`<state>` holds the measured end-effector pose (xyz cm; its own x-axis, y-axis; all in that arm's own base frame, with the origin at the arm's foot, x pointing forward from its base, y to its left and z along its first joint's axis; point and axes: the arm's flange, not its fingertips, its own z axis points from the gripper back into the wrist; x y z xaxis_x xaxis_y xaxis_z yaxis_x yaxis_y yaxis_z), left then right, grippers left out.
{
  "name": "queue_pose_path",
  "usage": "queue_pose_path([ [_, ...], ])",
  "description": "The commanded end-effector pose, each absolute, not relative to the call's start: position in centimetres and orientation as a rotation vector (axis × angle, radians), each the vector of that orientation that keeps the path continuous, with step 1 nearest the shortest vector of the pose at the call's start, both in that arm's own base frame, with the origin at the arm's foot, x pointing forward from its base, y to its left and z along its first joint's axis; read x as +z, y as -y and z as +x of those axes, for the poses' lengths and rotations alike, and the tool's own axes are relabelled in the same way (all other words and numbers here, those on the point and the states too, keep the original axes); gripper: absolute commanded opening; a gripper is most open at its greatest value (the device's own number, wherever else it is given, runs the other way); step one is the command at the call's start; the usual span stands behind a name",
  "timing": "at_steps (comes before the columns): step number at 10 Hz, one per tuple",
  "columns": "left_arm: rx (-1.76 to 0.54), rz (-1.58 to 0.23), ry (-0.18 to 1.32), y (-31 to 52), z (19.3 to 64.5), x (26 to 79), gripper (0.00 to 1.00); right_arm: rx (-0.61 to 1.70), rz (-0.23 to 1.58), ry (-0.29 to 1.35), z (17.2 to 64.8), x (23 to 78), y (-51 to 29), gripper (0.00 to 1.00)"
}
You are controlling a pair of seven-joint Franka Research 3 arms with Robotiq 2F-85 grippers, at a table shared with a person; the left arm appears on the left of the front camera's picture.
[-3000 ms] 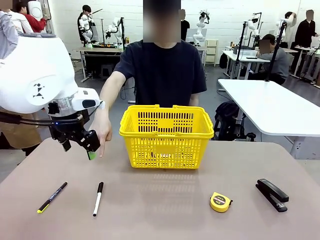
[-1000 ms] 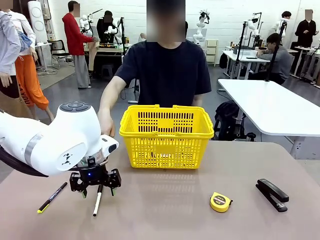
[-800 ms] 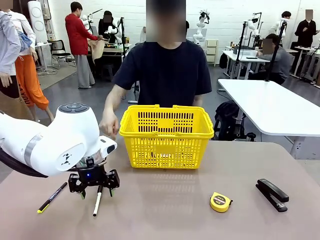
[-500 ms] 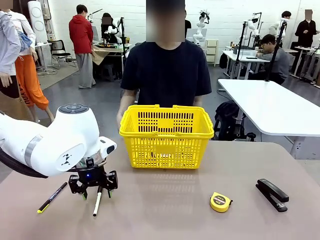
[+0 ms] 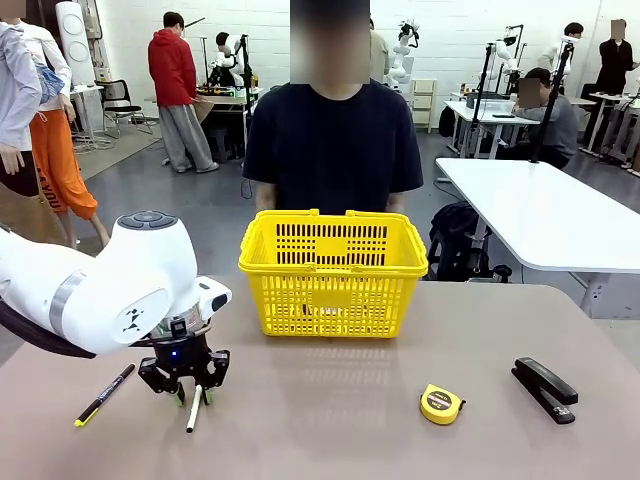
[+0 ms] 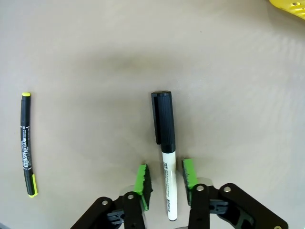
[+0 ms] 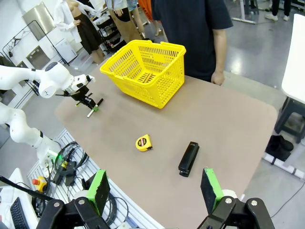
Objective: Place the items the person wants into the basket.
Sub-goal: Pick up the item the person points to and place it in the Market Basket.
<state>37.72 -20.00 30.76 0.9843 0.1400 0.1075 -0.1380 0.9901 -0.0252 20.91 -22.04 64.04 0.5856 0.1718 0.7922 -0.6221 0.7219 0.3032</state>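
The white marker with a black cap (image 6: 163,119) lies on the table left of the yellow basket (image 5: 333,270). My left gripper (image 5: 190,392) (image 6: 166,177) is down over it. The green pads (image 6: 143,183) are closing at its white body; the marker rests on the table. The black stapler (image 5: 545,388) (image 7: 188,159) lies at the right edge. My right gripper (image 7: 155,191) hangs high over the table's near right, open and holding nothing. The person (image 5: 333,140) stands behind the basket (image 7: 145,71) with arms down.
A thin black pen with a yellow tip (image 5: 103,395) (image 6: 27,143) lies left of the marker. A round yellow tape measure (image 5: 441,404) (image 7: 143,143) sits between basket and stapler. A white table (image 5: 545,215) stands at the back right.
The left gripper's jaws have closed from wide apart, down at the marker. The person's hand has drawn back from beside the basket to their side.
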Motion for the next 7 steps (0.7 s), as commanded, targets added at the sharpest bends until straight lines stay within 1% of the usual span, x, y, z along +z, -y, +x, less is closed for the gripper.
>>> queue_pose_path([
  [1,0.129,-0.029,0.102,19.6,36.4,30.0,0.0,0.51,0.635,0.843,21.0,64.1,22.0,1.0],
  [4,0.122,-0.025,0.098,19.7,36.3,29.9,0.0,0.51,0.635,0.843,21.0,64.1,22.0,1.0],
  [7,0.057,-0.023,0.103,19.8,36.1,31.3,0.0,0.51,0.635,0.843,21.0,64.1,22.0,1.0],
])
